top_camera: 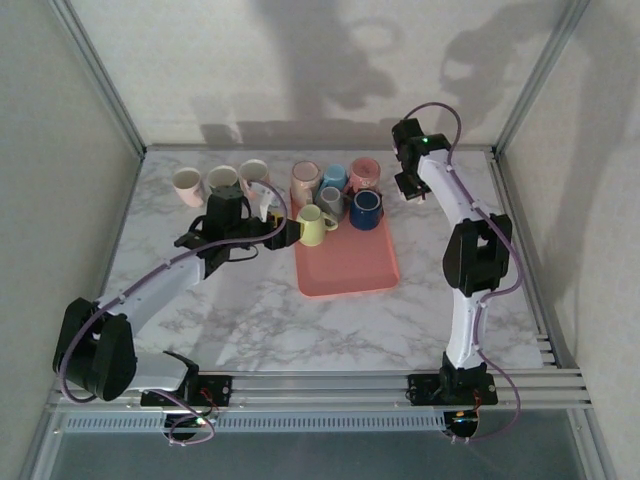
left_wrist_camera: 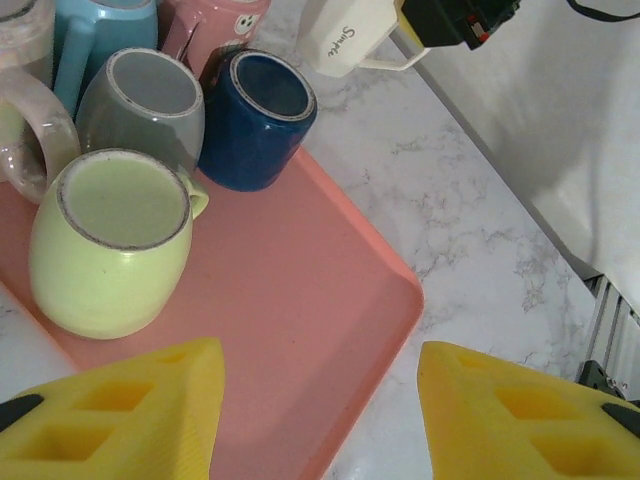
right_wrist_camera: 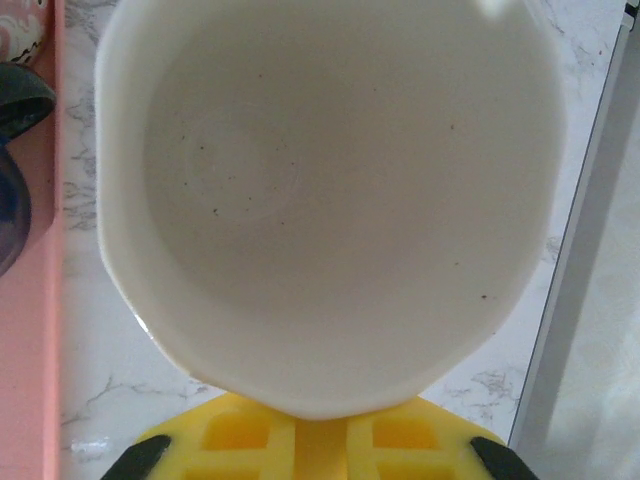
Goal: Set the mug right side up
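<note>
A white mug (right_wrist_camera: 320, 200) hangs over the marble at the table's back right, my right gripper (right_wrist_camera: 320, 440) shut on its rim. Its hollow inside faces the right wrist camera. In the left wrist view the same white mug (left_wrist_camera: 345, 35) shows lettering on its side and hangs beyond the pink tray's far corner. From above, the right gripper (top_camera: 410, 186) is right of the tray. My left gripper (left_wrist_camera: 320, 420) stands open over the pink tray (left_wrist_camera: 300, 300), nothing between its yellow fingers (left_wrist_camera: 120, 415). From above, this left gripper (top_camera: 283, 230) is just left of a yellow-green mug (top_camera: 313, 226).
On the tray (top_camera: 345, 270) several mugs stand upside down: yellow-green (left_wrist_camera: 110, 240), grey (left_wrist_camera: 145, 100), dark blue (left_wrist_camera: 255, 115), light blue (left_wrist_camera: 100, 25) and pink (left_wrist_camera: 215, 25). Three pale mugs (top_camera: 222, 180) sit on the table at back left. Metal frame posts (top_camera: 520, 110) edge the table.
</note>
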Motion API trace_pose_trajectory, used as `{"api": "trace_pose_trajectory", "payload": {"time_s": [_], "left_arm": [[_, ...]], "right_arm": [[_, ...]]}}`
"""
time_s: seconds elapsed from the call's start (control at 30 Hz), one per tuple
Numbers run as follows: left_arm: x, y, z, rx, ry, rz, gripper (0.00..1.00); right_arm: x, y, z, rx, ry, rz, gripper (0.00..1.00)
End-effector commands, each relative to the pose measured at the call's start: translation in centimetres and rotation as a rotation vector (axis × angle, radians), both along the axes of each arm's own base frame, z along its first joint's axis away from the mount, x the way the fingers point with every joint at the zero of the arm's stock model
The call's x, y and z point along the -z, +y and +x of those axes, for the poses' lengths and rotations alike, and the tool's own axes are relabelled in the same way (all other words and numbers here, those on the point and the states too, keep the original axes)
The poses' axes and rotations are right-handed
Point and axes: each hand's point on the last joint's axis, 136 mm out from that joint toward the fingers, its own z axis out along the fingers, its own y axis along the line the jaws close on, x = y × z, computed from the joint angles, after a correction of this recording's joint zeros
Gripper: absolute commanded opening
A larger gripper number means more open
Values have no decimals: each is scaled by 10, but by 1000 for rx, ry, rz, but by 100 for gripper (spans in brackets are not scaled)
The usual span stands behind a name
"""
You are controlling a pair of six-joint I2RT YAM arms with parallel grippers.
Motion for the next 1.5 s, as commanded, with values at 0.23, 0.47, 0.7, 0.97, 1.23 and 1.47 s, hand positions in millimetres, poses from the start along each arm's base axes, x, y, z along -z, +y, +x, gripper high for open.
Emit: {"api": "trace_pose_trajectory", "payload": {"time_s": [0.23,0.47,0.7,0.97,1.23,1.47], "left_arm": [[-6,-11,5,53,-18,-24,53],[1,-9,10,25,-3,-10,53],[-1,-7,8,13,-9,-10,53],[-8,-2,2,-6,-26,-20,53],[-23,6,-10,-31,-57,-44,53],[-32,14,-21,-49,-79,-46,53]], "right_arm": [[2,-11,32,27,-67,-33,0],[20,-11,35,35,-44,-35,2],[31,-11,30,41,-20,-32,29],[23,-11,18,62,-24,-4,47],[-3,-8,-3,74,-66,66,51],[-21,7,-26,52,-100,209,51]]}}
